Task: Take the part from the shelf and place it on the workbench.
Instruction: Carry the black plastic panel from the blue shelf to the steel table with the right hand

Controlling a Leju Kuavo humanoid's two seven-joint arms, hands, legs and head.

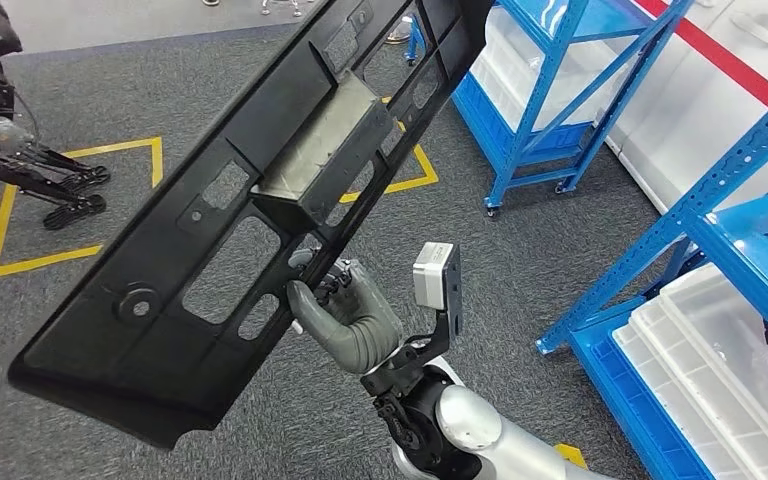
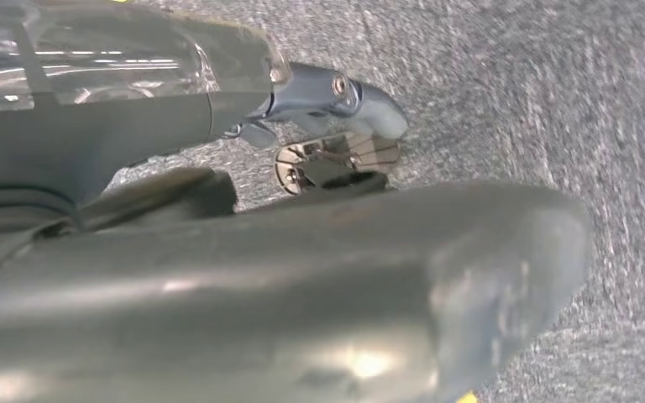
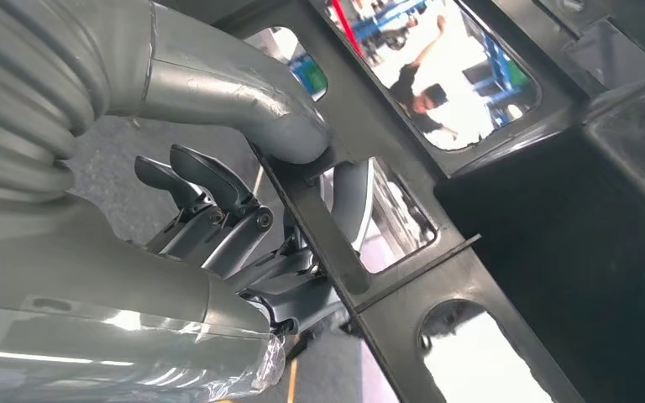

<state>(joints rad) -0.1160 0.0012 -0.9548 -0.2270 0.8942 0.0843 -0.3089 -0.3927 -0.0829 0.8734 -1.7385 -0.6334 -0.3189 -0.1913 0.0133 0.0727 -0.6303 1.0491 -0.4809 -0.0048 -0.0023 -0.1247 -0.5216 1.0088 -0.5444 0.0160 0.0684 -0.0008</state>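
The part (image 1: 210, 230) is a long black plastic panel with several cut-outs and a black plastic box (image 1: 335, 140) shape moulded near its middle. It hangs slanted in the air over the carpet, from lower left to upper right in the head view. My right hand (image 1: 345, 315) grips its lower edge near the middle. In the right wrist view the thumb (image 3: 243, 101) presses one face of a rib of the part (image 3: 504, 277) and the dark fingers (image 3: 210, 180) curl behind it. My left hand (image 2: 302, 277) hangs over the grey carpet and holds nothing.
Blue steel shelves (image 1: 560, 100) stand at the back right, and another blue shelf (image 1: 750, 230) with white bins (image 1: 710, 360) stands close on my right. A second robot (image 1: 0, 110) stands at the far left beside yellow floor tape (image 1: 5, 215). A person (image 3: 424, 92) shows through a cut-out.
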